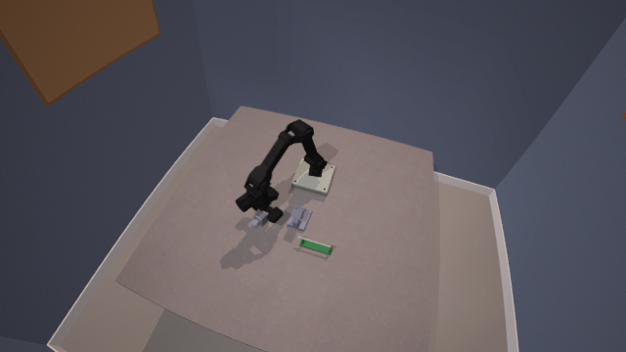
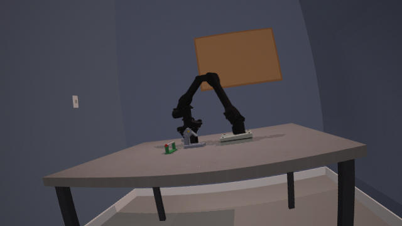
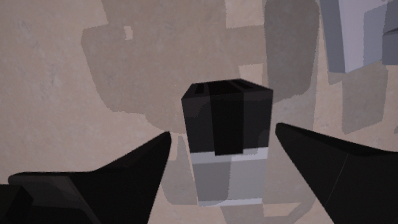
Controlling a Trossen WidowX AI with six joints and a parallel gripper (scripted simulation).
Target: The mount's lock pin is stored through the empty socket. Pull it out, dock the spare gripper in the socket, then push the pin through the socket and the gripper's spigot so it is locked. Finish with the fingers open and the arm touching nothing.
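Observation:
My gripper (image 3: 222,132) is open. Its black fingers stand on either side of the spare gripper, with a gap at each side in the wrist view. The spare gripper (image 1: 260,219) (image 3: 230,180) has a black body and a light grey part. Whether it rests on the table is hard to tell. The grey mount (image 1: 299,219) (image 2: 194,145) (image 3: 350,45) stands beside it, apart from it. The lock pin (image 1: 315,242) (image 2: 166,145), a pale rod with a red head, lies across the green holder (image 1: 316,247) (image 2: 171,152), out of the socket.
The pale base plate (image 1: 307,184) (image 2: 236,137) of the arm is behind the mount. The green holder is on the mount's other side, toward the table front. The arm (image 1: 275,155) (image 2: 192,89) arches above the table (image 1: 372,244) (image 2: 267,150).

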